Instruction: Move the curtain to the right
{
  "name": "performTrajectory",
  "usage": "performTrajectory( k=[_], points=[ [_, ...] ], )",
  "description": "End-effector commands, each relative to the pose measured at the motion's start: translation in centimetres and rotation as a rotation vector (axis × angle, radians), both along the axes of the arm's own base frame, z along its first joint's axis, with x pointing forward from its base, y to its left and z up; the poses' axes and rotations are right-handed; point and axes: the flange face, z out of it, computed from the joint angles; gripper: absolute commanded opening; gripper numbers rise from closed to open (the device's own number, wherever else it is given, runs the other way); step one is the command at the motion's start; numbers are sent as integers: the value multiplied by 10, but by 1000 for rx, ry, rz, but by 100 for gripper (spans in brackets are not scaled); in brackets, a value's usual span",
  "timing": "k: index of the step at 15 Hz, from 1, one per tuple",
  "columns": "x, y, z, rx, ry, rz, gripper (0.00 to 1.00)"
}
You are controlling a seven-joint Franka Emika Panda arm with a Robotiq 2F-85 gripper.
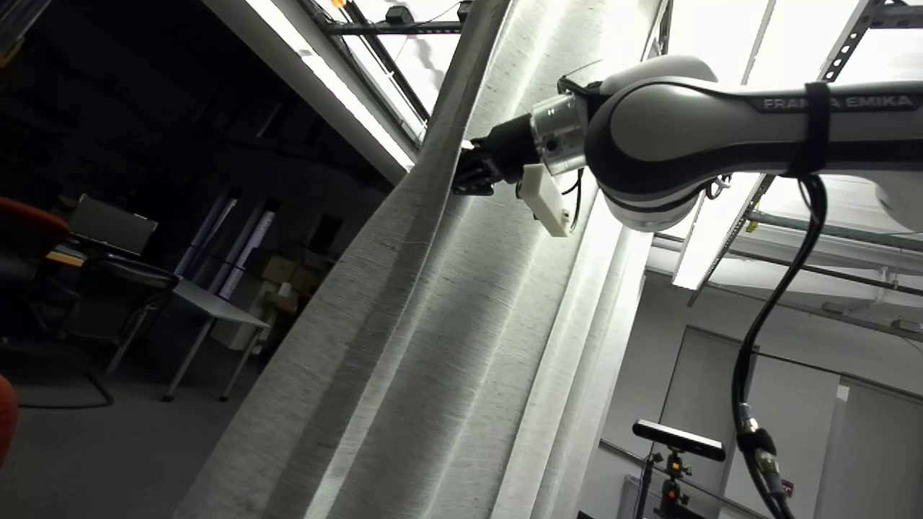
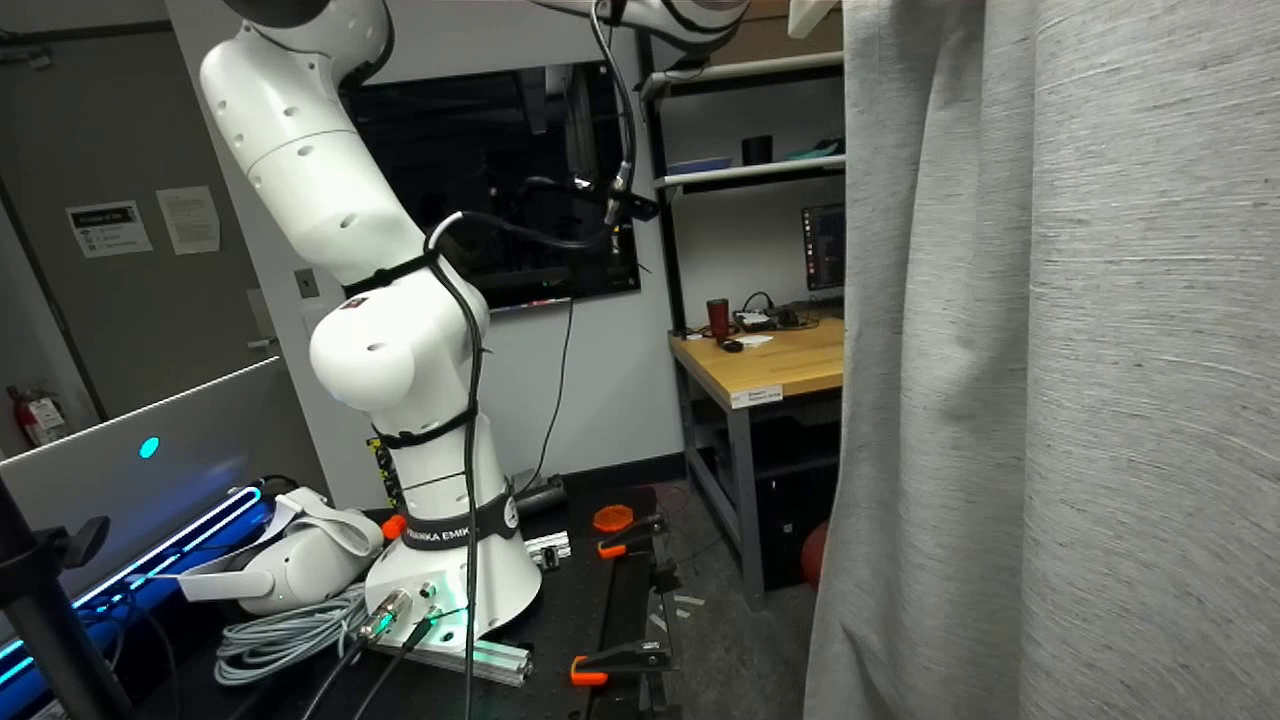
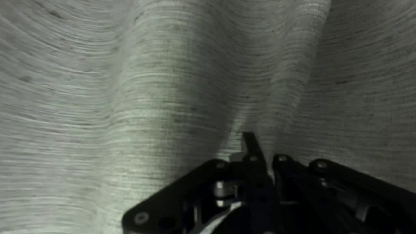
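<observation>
One tall grey curtain (image 1: 461, 303) hangs beside the robot arm (image 1: 663, 144); the tool (image 3: 269, 160) is closed, pinching one fold (image 3: 287, 94) of it. The grasp appears made; the next move calls for a steady rightward pull, without slipping.

Franka arm (image 2: 400, 335) on the left in the second exterior view, curtain (image 2: 1000, 380) on the right
Farther back between them stands a desk (image 2: 790, 362), tumbler (image 2: 718, 319) on top.
</observation>
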Motion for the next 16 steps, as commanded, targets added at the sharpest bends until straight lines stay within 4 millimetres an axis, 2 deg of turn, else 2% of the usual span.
performTrajectory(
  k=[1,2,5,8,10,11,12,15,16],
  points=[
    [31,-92,-12,27,89,-166,0],
    [33,-120,-12,42,92,-213,0],
    [21,-195,-13,99,87,-335,0],
    [10,-252,-21,163,93,-434,0],
    [15,-279,-30,205,103,-477,0],
    [28,-281,-36,229,112,-478,0],
    [38,-269,-29,248,116,-462,0],
    [71,-209,-8,213,119,-380,0],
    [81,-191,-7,197,127,-353,0]
  ],
)
